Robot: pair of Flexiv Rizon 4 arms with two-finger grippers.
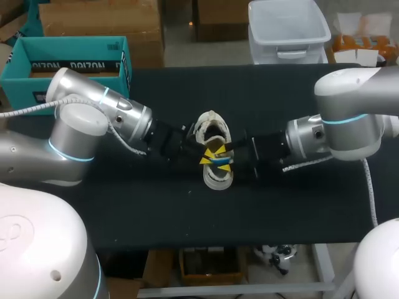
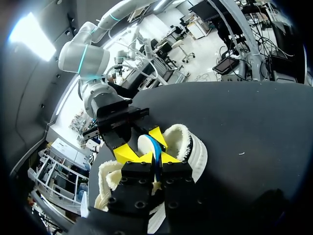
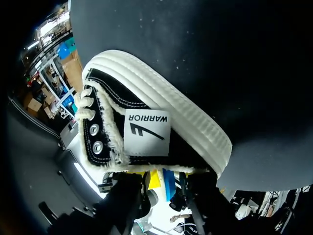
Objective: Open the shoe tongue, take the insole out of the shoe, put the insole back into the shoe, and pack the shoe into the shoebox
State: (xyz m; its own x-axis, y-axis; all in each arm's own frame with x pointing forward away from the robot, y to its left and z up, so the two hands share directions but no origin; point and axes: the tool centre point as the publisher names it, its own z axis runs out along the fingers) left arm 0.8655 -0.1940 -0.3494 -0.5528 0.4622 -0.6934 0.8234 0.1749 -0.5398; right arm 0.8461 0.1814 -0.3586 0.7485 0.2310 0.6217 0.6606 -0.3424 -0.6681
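Note:
A black canvas shoe [image 1: 218,177] with a white sole and fleecy lining lies mid-table, opening toward the back. My left gripper [image 1: 206,156] comes in from the left over the shoe's mouth. In the left wrist view the left gripper [image 2: 149,157] is shut on the blue-edged insole [image 2: 155,147], which stands up out of the shoe [image 2: 193,147]. My right gripper [image 2: 140,142] faces it from the other side, its yellow tips apart around the insole's upper part. The right wrist view shows the shoe's side [image 3: 146,132] just ahead of the right gripper [image 3: 164,181]. The teal shoebox [image 1: 68,62] sits at the back left.
The black table top [image 1: 293,205] runs wide in front of and to the right of the shoe. A small white speck [image 1: 190,191] lies just in front of the shoe.

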